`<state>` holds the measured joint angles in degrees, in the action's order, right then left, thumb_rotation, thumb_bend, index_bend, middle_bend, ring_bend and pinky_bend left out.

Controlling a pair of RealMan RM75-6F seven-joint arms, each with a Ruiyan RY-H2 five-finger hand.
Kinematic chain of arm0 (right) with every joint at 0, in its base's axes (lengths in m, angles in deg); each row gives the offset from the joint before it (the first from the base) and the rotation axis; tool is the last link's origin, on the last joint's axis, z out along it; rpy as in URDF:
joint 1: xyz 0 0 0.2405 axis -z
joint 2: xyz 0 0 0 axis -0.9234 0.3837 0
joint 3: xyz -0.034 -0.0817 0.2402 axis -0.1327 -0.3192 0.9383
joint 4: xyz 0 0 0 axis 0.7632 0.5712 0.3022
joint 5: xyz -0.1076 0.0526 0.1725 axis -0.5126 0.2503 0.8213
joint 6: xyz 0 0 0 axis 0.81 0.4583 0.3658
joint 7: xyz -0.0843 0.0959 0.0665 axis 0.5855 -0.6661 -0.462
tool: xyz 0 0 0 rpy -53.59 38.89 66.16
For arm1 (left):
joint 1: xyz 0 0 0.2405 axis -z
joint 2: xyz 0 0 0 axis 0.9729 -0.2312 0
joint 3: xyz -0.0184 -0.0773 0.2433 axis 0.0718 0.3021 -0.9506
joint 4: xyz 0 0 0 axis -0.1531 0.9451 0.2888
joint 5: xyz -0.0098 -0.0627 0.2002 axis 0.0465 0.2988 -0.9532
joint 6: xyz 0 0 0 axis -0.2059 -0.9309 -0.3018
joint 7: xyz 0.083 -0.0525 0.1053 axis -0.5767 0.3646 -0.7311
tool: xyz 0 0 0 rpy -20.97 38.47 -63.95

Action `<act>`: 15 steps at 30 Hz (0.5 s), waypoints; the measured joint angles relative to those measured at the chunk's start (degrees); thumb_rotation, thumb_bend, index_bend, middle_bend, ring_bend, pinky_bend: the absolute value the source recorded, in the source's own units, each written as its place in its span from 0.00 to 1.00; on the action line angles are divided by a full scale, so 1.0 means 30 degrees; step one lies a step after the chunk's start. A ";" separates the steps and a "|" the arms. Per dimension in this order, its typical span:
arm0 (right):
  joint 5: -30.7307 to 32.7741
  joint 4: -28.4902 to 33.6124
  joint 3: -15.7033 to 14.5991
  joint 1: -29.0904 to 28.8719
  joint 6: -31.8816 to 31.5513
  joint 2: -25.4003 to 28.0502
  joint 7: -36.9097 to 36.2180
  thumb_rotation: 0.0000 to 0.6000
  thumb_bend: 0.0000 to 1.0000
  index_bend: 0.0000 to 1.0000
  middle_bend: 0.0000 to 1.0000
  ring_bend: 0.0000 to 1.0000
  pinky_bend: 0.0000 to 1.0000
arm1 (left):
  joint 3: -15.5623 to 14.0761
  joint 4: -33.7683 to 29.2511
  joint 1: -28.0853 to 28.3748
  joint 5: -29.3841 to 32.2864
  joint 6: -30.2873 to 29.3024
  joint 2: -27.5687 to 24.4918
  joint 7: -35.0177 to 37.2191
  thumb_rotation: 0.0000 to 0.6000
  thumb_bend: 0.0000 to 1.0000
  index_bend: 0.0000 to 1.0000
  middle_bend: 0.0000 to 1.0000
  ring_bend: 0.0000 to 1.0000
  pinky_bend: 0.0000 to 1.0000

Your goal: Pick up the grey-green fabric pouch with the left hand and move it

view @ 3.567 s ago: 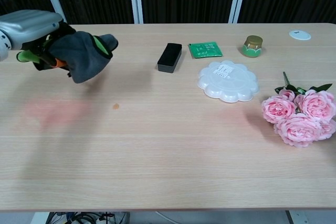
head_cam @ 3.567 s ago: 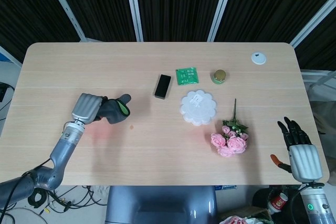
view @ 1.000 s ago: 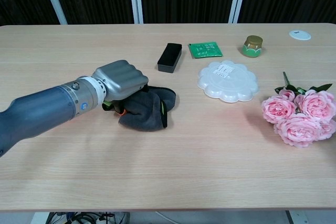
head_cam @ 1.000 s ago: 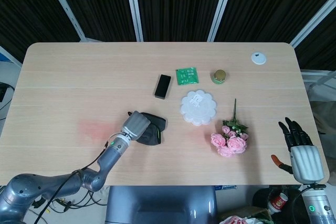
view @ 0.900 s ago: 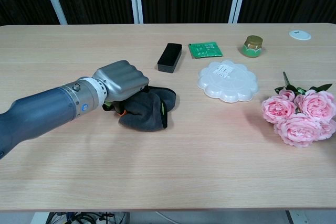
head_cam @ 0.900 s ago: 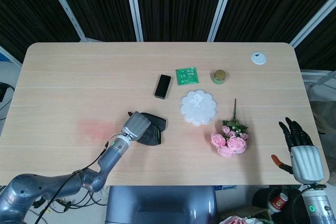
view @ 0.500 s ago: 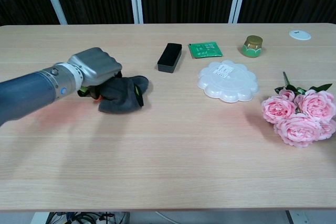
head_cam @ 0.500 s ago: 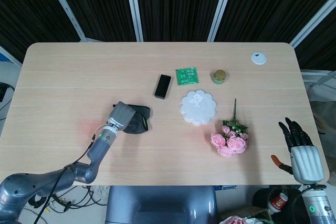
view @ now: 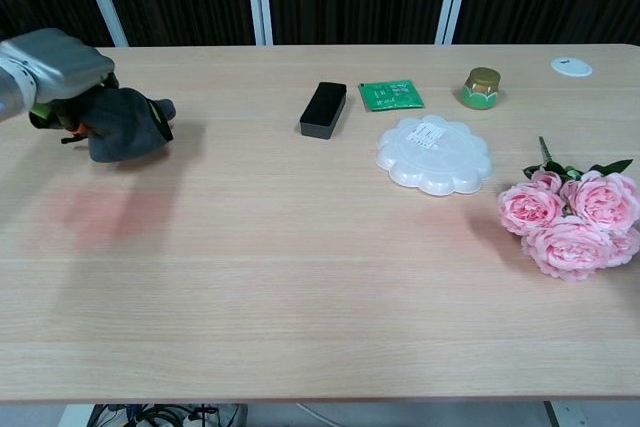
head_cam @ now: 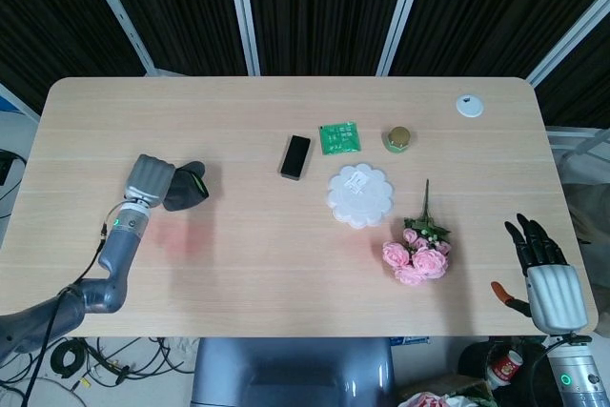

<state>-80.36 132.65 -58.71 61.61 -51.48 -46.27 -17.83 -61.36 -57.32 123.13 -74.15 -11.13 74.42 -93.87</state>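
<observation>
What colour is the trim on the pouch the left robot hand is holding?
Bright green trim on the grey-green pouch, with a bit of orange by the left robot hand; clearest in the chest view.

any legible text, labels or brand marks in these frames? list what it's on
Nothing can be quoted; no text is legible.
White scalloped plate: a sticker with dark print, too small to read.
Green packet: faint markings, too blurred to read.
Black box, gold-lidded jar, white disc, pouch: no text visible.
</observation>
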 measured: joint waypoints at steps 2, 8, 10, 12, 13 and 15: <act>-0.0027 0.0003 -0.0016 -0.0003 0.0009 -0.0011 -0.0007 1.00 0.10 0.00 0.00 0.00 0.19 | 0.0112 -0.0227 -0.0268 0.0006 -0.0319 -0.0471 0.0349 1.00 0.28 0.28 0.42 0.39 0.44; -0.0117 0.0033 -0.0067 -0.0019 0.0034 -0.0049 0.0065 1.00 0.10 0.00 0.00 0.00 0.19 | 0.0437 -0.1117 -0.1131 0.0488 -0.1067 -0.1891 0.0910 1.00 0.16 0.06 0.14 0.13 0.22; -0.0119 0.0042 -0.0072 -0.0013 0.0029 -0.0049 0.0058 1.00 0.10 0.00 0.00 0.00 0.19 | 0.0556 -0.1484 -0.1444 0.0644 -0.1400 -0.2286 0.1112 1.00 0.11 0.01 0.05 0.06 0.16; -0.0142 0.0032 -0.0076 -0.0007 0.0005 -0.0050 0.0070 1.00 0.10 0.00 0.00 0.00 0.19 | 0.0629 -0.1815 -0.1695 0.0863 -0.1543 -0.2640 0.1219 1.00 0.10 0.00 0.02 0.04 0.14; -0.0147 0.0028 -0.0077 -0.0004 -0.0001 -0.0049 0.0081 1.00 0.10 0.00 0.00 0.00 0.19 | 0.0644 -0.1971 -0.1776 0.0946 -0.1570 -0.2782 0.1253 1.00 0.09 0.00 0.01 0.03 0.14; -0.0159 0.0051 -0.0080 -0.0003 -0.0004 -0.0047 0.0069 1.00 0.10 0.00 0.00 0.00 0.19 | 0.0661 -0.2373 -0.1970 0.1058 -0.1643 -0.3101 0.1372 1.00 0.09 0.00 0.01 0.03 0.14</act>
<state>-80.83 132.80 -58.95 61.60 -51.49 -46.41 -17.62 -59.38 -64.43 117.22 -70.98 -16.06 65.12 -89.76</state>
